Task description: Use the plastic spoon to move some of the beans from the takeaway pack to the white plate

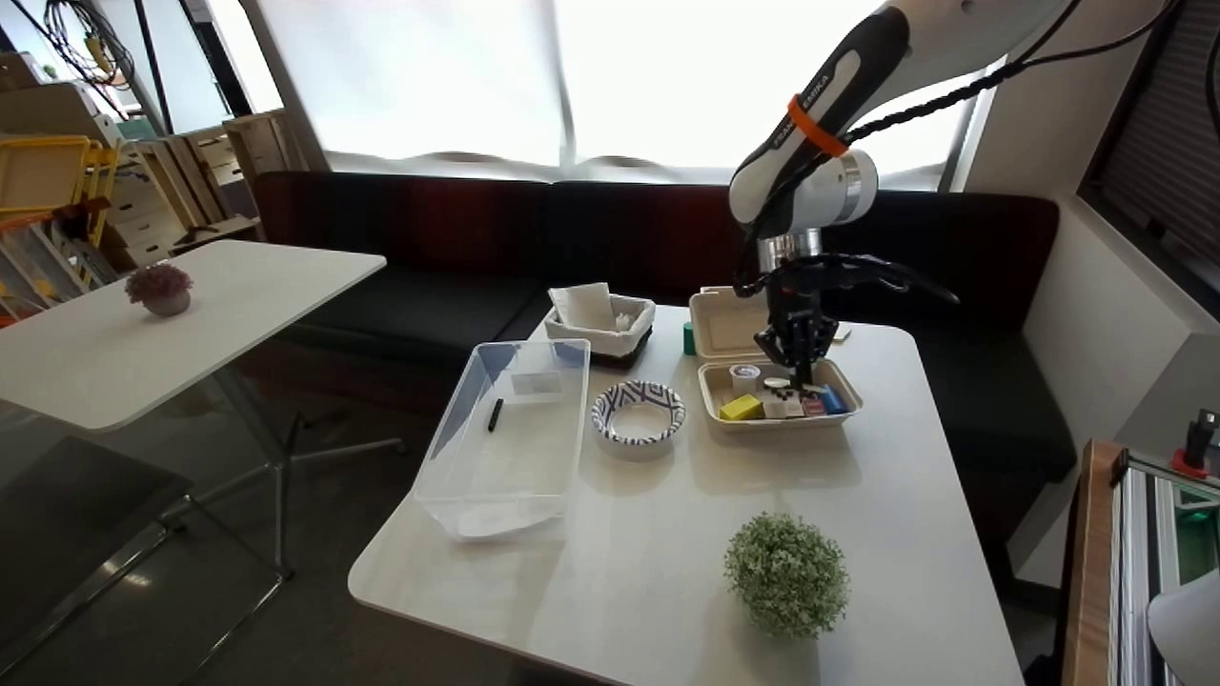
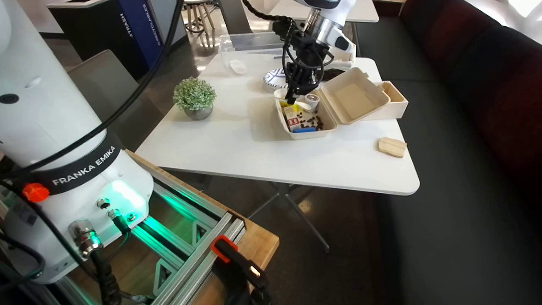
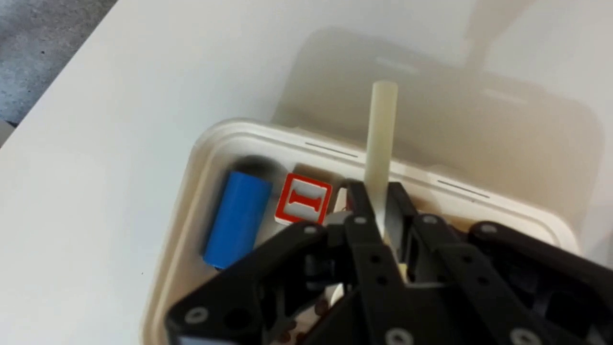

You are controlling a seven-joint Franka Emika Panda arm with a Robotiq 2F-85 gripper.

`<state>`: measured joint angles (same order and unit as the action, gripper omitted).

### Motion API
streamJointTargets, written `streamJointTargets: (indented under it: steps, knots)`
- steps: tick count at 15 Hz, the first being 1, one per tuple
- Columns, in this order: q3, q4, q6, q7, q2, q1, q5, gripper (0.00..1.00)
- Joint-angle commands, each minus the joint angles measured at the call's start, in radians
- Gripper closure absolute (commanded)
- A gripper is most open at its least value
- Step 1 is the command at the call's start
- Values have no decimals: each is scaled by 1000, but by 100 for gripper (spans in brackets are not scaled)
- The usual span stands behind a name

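Note:
My gripper (image 3: 377, 191) is shut on the handle of the pale plastic spoon (image 3: 381, 120), which stands out between its fingertips in the wrist view. It hangs over the open takeaway pack (image 1: 782, 424), low near the contents. The spoon's white bowl (image 2: 302, 105) is inside the pack; whether it carries beans cannot be made out. Dark beans (image 2: 317, 123) lie scattered on the pack's floor, and a few beans (image 3: 321, 306) show beside my fingers. The white plate (image 1: 640, 419), deep and round with a blue patterned rim, sits beside the pack.
Inside the pack lie a blue cylinder (image 3: 238, 218), a red-and-white block (image 3: 303, 199), a yellow block (image 1: 742, 408) and a small cup (image 1: 744, 378). Its lid (image 2: 355, 95) stands raised. Around it are a clear bin (image 1: 457, 419), lined basket (image 1: 610, 338), plant (image 1: 787, 576) and wooden piece (image 2: 392, 147).

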<state>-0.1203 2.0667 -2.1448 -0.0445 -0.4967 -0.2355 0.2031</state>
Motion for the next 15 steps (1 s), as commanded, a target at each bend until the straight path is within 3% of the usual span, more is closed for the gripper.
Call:
streamJointTargets:
  steps: [1,11,12,15]
  knots:
    - [15,-28,67,52,-22,-44,92,97]
    - [12,-63,91,77,-92,-110,262,97]
    - [-4,-27,65,66,-56,-82,217,87]
    - [-3,-40,65,66,-75,-93,239,87]
